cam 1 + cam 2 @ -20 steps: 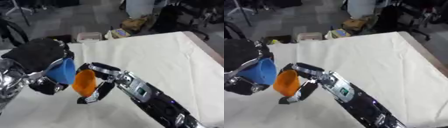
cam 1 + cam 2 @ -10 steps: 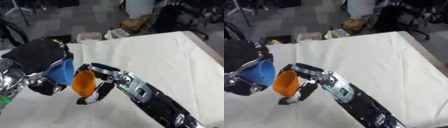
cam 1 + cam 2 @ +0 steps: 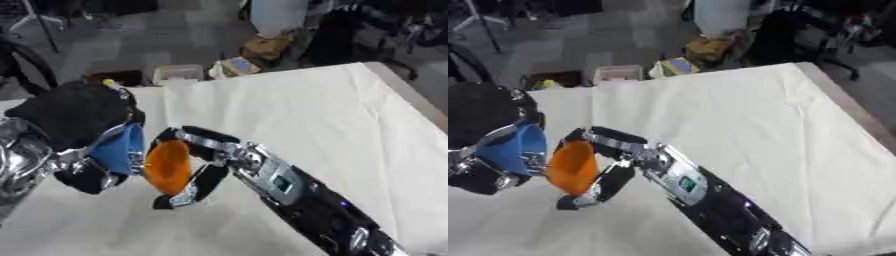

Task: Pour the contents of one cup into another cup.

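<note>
No text, label, brand, number or sign can be read anywhere in either view. The blue cup and the orange cup show plain colour with no printing to make out. A small green patch on the forearm of the right arm is too blurred to tell whether it carries any marking. A box with a blue and yellow top on the floor beyond the table may bear print, but nothing on it is legible.
</note>
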`<state>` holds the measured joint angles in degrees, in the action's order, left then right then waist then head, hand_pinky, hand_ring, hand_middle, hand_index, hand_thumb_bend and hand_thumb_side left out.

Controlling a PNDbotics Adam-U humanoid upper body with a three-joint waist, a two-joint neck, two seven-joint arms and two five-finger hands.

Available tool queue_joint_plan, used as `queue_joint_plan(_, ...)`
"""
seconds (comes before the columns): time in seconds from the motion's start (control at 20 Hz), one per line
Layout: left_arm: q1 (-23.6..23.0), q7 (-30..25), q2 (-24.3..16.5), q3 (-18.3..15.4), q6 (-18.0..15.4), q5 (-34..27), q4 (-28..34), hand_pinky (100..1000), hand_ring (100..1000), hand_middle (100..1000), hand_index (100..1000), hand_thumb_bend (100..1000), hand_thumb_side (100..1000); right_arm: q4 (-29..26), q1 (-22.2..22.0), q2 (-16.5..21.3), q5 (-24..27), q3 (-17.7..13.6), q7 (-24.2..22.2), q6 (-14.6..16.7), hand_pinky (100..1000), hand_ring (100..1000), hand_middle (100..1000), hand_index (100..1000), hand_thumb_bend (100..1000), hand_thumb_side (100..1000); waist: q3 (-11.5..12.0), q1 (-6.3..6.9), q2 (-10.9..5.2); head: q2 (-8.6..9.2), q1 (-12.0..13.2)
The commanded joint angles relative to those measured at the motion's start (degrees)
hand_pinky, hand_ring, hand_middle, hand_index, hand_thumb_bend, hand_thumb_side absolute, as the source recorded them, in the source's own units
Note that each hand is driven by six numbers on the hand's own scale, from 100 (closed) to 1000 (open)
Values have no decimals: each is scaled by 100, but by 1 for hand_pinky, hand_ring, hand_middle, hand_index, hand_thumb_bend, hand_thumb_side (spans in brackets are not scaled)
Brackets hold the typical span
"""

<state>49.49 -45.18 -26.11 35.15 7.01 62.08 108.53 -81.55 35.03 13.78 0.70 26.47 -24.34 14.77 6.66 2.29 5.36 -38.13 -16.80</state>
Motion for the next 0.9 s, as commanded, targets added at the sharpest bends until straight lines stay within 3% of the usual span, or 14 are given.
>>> queue_joint_plan(0.05, 104, -69, -55, -35, -45, 79, 33, 114, 100, 100, 336, 464, 100, -142, 113, 7, 61, -35, -10, 7, 346, 253, 419, 594, 448, 100, -5, 1, -65, 80, -13)
queue_joint_plan(0.9, 124, -143, -54, -53, -140, 202, 101, 110, 100, 100, 332, 471, 100, -139, 133, 24, 56, -31, -5, 5, 343, 253, 420, 593, 447, 100, -8, 8, -68, 96, -13)
